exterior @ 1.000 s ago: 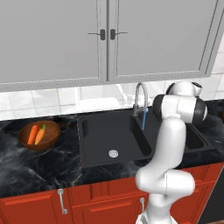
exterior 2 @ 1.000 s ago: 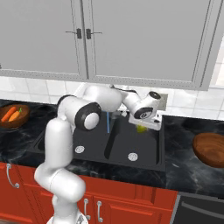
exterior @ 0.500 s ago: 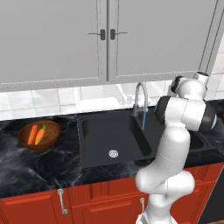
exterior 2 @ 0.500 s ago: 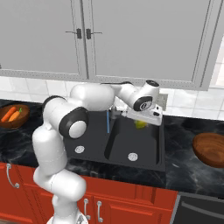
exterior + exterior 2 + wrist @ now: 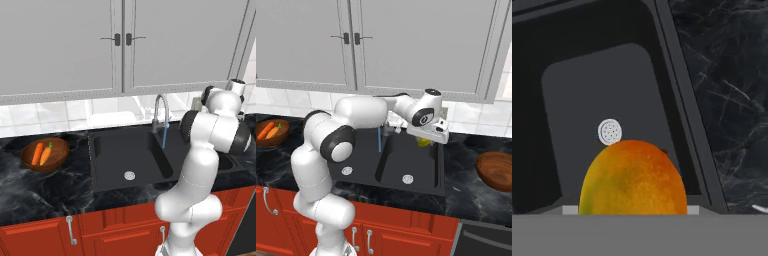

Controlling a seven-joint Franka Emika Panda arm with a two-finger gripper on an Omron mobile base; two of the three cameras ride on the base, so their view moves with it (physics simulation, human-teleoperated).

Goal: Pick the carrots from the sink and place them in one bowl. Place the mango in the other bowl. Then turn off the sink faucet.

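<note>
— Holding the mango in closed jaws, the gripper hangs over the sink at frame centre. What matters now?

— A level carry rightward to the empty bowl at the right edge. The carrots already fill the bowl at left.

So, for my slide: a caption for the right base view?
Gripper holds the mango above the sink.

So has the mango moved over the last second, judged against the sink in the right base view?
Yes. The mango, carried under the tool, has risen and drifted slightly right over the sink's right basin, toward the empty bowl.
</note>
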